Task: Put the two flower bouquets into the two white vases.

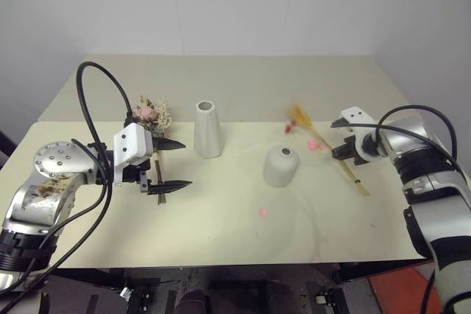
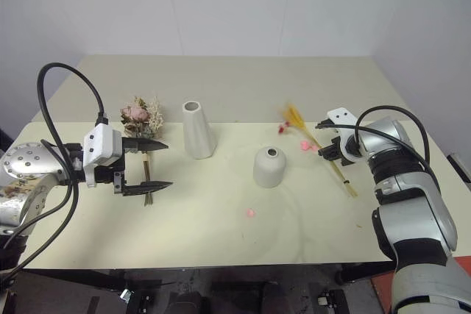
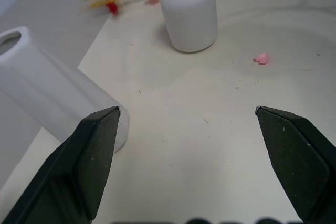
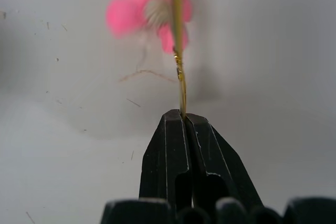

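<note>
The right tool point(image 4: 183, 115) is clamped on the thin stem of the golden wheat-like bunch point(image 1: 325, 146), its two black fingers point(image 4: 168, 150) pressed together around the stalk. Just beyond its tips hangs a pink blossom point(image 4: 142, 11), and the golden heads fan out farther ahead, while the cut stem ends trail behind the tool on the bench point(image 1: 243, 233).

The left tool point(image 1: 171, 164) hangs with its fingers point(image 3: 97, 145) wide apart and nothing between them. The bushy dried bunch point(image 1: 151, 115), with its pink rose, lies on the bench under and just behind this tool, its stems running beneath the fingers. Straight ahead of the left tool stands the tall tapered vase point(image 1: 207, 129), near its upper fingertip but apart from it. The squat domed vase point(image 1: 281, 166) sits farther along, between the two tools and closer to the right one. A tiny loose pink petal point(image 1: 263, 212) rests on the bench in front of the squat vase.
</note>
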Action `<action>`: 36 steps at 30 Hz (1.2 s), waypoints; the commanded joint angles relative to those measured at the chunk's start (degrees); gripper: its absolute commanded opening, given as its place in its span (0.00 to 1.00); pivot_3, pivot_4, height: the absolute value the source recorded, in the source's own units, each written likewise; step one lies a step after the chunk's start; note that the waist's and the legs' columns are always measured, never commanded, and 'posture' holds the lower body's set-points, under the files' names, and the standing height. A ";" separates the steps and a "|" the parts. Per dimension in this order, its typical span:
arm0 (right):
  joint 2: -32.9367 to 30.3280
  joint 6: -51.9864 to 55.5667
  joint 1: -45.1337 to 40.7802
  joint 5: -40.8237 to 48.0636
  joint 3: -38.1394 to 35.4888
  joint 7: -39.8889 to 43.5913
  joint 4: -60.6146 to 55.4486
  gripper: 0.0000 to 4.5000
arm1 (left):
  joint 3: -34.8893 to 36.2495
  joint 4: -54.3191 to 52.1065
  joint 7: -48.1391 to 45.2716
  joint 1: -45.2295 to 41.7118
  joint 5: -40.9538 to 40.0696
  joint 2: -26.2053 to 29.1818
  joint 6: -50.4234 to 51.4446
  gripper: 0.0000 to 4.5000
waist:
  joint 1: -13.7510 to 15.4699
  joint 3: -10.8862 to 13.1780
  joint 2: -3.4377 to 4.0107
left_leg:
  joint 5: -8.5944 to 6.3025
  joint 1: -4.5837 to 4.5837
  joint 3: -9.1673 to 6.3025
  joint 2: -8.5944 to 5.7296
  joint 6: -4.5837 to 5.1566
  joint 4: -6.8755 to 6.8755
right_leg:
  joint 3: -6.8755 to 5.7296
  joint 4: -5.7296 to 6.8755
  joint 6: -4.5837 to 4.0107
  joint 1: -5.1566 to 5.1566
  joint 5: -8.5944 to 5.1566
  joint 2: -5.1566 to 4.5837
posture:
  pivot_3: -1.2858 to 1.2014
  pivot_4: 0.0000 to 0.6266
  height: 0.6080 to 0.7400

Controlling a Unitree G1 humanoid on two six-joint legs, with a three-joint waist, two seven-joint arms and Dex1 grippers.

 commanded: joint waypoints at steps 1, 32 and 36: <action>-0.34 0.47 -0.79 -0.95 -4.34 -3.55 -2.84 0.01 | 2.40 -1.53 0.55 -0.19 -0.34 0.68 -0.98 1.00 | 0.01 0.00 0.00 | 0.00 -0.01 0.00 0.00 0.00 0.00 | 0.00 0.00 0.00 0.00 0.00 0.00 | 0.52 0.24 1.00; 24.90 -29.85 35.72 26.49 -32.38 -21.14 -70.30 0.01 | 0.32 4.19 -2.90 -5.22 1.11 0.02 -3.40 1.00 | 0.33 0.02 0.08 | 0.02 0.28 -0.07 0.00 -0.03 -0.02 | 0.00 0.05 0.04 0.24 0.17 0.04 | 0.52 0.24 1.00; 24.66 -30.91 35.14 26.10 -31.44 -21.37 -68.37 0.01 | 0.83 4.02 -2.94 -5.14 1.16 0.74 -3.17 1.00 | 0.32 0.02 0.08 | 0.02 0.30 -0.08 0.01 -0.03 -0.02 | 0.00 0.05 0.04 0.24 0.16 0.06 | 0.52 0.24 1.00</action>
